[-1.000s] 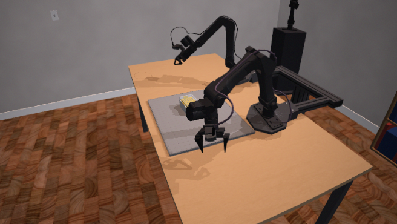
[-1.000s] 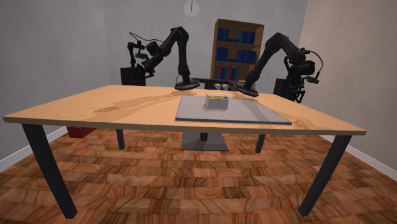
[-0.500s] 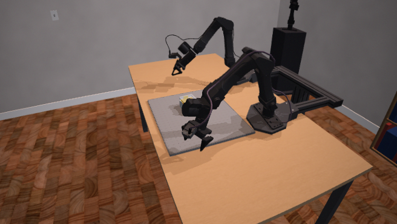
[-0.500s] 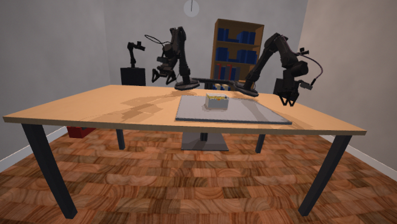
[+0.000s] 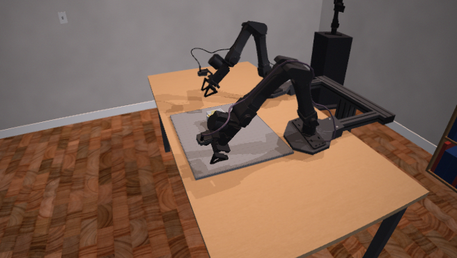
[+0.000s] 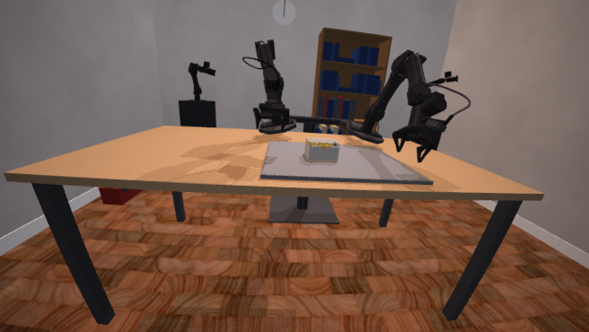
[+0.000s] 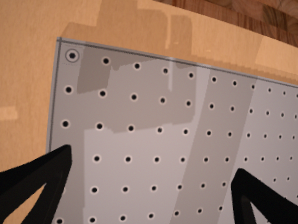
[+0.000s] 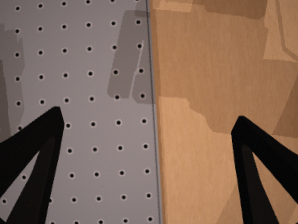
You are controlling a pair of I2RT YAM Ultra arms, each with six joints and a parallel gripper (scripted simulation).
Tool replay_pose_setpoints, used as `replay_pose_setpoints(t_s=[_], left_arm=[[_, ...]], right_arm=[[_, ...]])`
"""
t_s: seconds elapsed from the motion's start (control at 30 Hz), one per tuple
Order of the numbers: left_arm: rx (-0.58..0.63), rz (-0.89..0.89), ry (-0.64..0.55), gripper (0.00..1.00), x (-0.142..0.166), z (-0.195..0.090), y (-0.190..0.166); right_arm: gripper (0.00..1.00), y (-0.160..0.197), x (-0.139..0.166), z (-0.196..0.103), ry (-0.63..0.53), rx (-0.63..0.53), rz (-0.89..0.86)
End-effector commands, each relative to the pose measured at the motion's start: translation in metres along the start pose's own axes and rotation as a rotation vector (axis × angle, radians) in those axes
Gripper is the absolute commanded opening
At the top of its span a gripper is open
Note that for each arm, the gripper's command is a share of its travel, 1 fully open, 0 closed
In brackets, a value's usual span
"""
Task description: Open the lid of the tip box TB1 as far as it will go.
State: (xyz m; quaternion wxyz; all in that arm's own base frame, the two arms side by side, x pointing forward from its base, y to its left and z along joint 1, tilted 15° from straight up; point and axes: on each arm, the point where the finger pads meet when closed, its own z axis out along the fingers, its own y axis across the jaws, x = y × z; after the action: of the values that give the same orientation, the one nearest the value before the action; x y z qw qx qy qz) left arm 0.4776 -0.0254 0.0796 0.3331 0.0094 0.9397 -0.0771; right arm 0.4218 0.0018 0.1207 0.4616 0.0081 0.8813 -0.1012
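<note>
The tip box TB1 (image 5: 214,113) is a small pale box with yellow tips showing at its top. It stands on the grey perforated base plate (image 5: 230,139), partly hidden behind my left arm, and shows whole in the exterior view (image 6: 320,149). I cannot tell how its lid stands. My left gripper (image 5: 219,157) is open and empty, hovering over the plate near its corner, well away from the box; it also shows in the exterior view (image 6: 418,145) and the left wrist view (image 7: 153,163). My right gripper (image 5: 209,90) (image 8: 150,119) is open and empty above the plate's edge, one finger over the plate and the other over the table.
A black pillar with a camera mast (image 5: 331,52) and a black frame (image 5: 352,101) stand behind the arm bases. A bookshelf (image 6: 352,76) stands beyond the table. The plate's corner (image 7: 63,46) lies close to the table edge.
</note>
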Motion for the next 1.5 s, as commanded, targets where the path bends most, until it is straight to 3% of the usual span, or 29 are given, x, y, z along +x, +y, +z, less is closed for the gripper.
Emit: replay_pose_setpoints(t_s=[0.0, 0.33, 0.43, 0.87, 0.97, 1.2, 1.47], left_arm=[[0.164, 0.180, -0.053, 1.00, 0.000, 0.014, -0.037], [0.390, 0.488, -0.151, 1.00, 0.020, 0.025, -0.089], [0.420, 0.534, -0.174, 1.00, 0.021, 0.025, -0.095], [0.708, 0.927, -0.364, 1.00, 0.076, 0.023, -0.157], [0.729, 0.954, -0.378, 1.00, 0.081, 0.022, -0.161], [0.852, 1.140, -0.477, 1.00, 0.132, 0.016, -0.176], [0.958, 1.104, -0.402, 1.00, 0.175, 0.018, -0.191]], right_arm=[[1.00, 0.033, 0.004, -0.002, -0.011, -0.063, -0.036], [1.00, 0.103, 0.024, -0.017, 0.003, -0.202, -0.145], [1.00, 0.109, 0.021, -0.018, -0.005, -0.211, -0.152], [1.00, 0.179, 0.058, -0.046, 0.017, -0.362, -0.287], [1.00, 0.183, 0.060, -0.048, 0.018, -0.370, -0.294], [1.00, 0.199, 0.070, -0.057, 0.022, -0.406, -0.332], [1.00, 0.199, 0.068, -0.058, 0.017, -0.407, -0.330]])
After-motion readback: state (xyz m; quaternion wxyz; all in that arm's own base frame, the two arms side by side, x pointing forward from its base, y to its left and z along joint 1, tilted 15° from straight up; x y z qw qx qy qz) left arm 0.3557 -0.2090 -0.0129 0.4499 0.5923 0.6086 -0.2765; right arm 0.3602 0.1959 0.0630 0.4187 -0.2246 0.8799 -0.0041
